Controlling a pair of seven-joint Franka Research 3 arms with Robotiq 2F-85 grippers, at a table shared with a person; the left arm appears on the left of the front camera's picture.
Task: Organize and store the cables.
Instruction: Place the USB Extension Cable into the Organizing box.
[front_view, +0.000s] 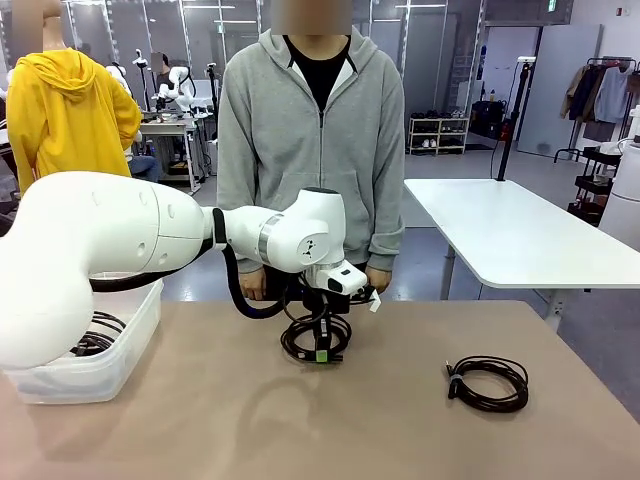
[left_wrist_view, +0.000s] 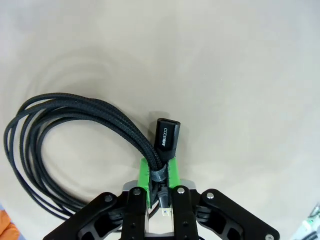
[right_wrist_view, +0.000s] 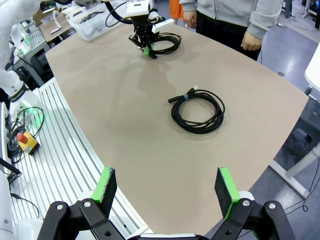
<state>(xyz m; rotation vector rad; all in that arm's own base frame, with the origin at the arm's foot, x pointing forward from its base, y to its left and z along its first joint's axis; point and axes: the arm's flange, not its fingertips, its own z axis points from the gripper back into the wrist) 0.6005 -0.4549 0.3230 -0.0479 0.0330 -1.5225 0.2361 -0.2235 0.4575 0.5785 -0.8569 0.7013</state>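
Left claw (left_wrist_view: 159, 175) pinches the coiled cable (left_wrist_view: 85, 111) only at its tied neck, so loose loops may slip free or snag the storage bin (front_view: 130, 350) rim; right claw (right_wrist_view: 166, 184) stands wide.

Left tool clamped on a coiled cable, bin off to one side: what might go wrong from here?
1. The left tool pinches the cable at one edge of the coil, by the plug; the free loops may sag and catch the bin rim.
2. The bundle sits near the pad tips, so it might slip out on the way.
3. The person's hand is close behind the arm; a swing could brush it.
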